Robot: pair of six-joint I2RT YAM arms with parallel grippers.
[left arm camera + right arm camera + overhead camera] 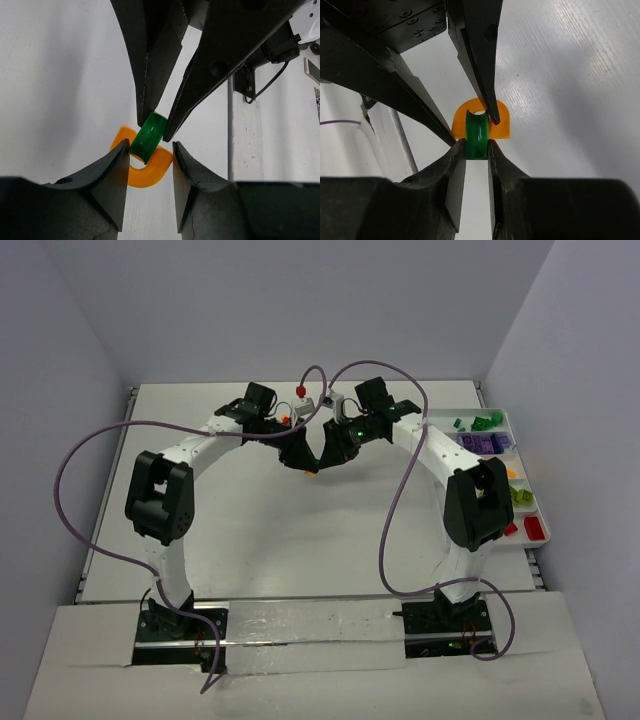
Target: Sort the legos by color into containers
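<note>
Green curved lego (pixel 476 131) pinched by right claw (pixel 476 146) — left claw (pixel 150 151) pinches the orange arch lego (pixel 147 178).

One camera looks down from above and behind the arms (pixel 160 490) over the whole table (pixel 300 550). Each wrist camera peers along its own fingers (pixel 100 195), very close (facing the other), both showing the green brick (pixel 147 139) in the orange arch (pixel 147 176).

One left pincer (pixel 149 147), one right pincer (pixel 476 145), one held green lego (pixel 476 134), one held orange lego (pixel 502 125), one tray (pixel 528 472).
</note>
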